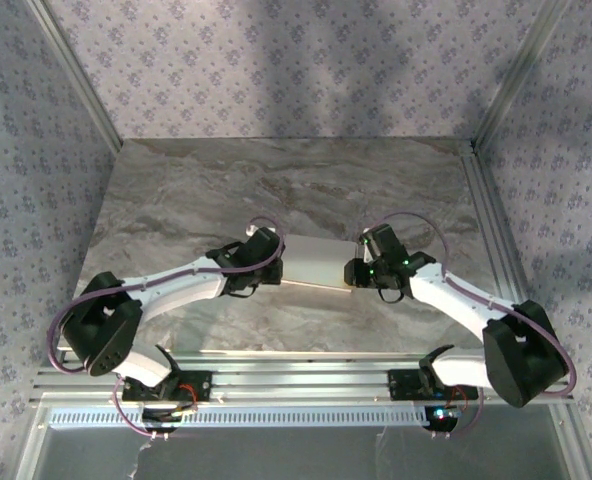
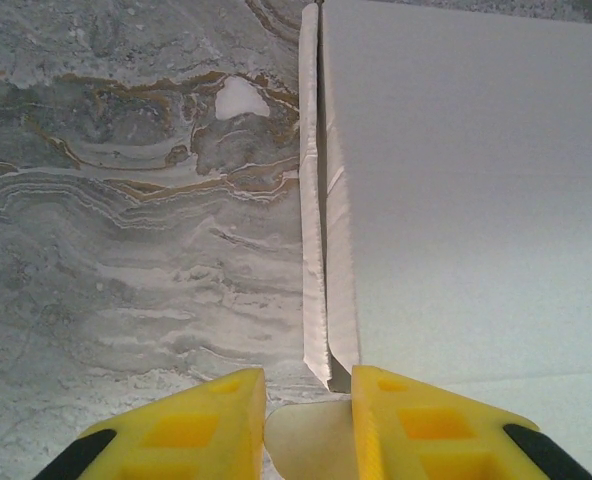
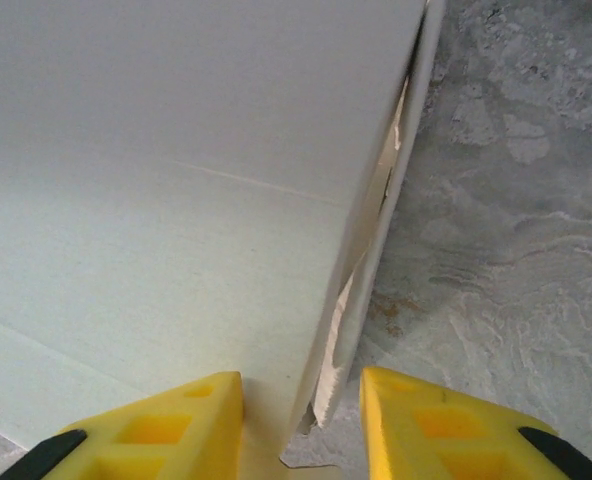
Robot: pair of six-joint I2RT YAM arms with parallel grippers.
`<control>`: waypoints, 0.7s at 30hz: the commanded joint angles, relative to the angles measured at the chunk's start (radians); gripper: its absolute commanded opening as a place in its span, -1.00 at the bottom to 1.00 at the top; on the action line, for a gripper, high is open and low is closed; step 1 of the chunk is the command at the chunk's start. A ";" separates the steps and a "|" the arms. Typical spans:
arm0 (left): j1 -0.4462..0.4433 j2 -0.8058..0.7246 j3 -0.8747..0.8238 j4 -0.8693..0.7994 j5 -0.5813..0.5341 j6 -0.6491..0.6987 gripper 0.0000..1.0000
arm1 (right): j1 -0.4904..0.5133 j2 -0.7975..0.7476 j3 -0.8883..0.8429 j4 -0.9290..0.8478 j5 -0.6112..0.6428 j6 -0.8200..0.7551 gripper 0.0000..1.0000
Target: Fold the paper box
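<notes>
Two pairs of yellow fingers, both mine, stand part-way spread at opposite ends of the paper box (image 1: 321, 262). My left gripper (image 2: 308, 432) straddles the box's left end. One finger (image 2: 181, 432) sits over marble and the other over the white top panel. Between them runs the thin side flap (image 2: 313, 250), standing slightly off the box wall with a dark slit behind it. A small rounded tab (image 2: 304, 448) lies in the gap.

My right gripper (image 3: 301, 432) mirrors this at the right end. There the end flap (image 3: 414, 140) gapes away from the panel, and its ragged lower corner hangs between my fingers. Whether any pad actually touches card I cannot say, since this close the edges merge — but neither pair is pressed together.

From above, the box lies flat near the middle of the table (image 1: 176, 190), my arms reaching in from either side. Marble spreads well beyond the box toward the far wall (image 1: 276, 60) and out to both sides — the metal rail (image 1: 306, 362) runs along the near edge, behind my wrists. Up close, the right wrist camera picks out a faint crease (image 3: 256, 185) across the panel.
</notes>
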 commanded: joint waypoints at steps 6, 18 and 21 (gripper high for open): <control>-0.020 -0.001 -0.019 0.005 0.000 -0.006 -0.39 | 0.012 -0.057 -0.023 -0.035 -0.016 0.039 -0.22; -0.031 0.024 -0.032 0.026 -0.008 -0.025 -0.41 | 0.047 -0.103 -0.059 -0.066 0.027 0.064 -0.31; -0.036 0.034 -0.034 0.032 -0.010 -0.028 -0.41 | 0.067 -0.098 -0.065 -0.061 0.038 0.079 -0.31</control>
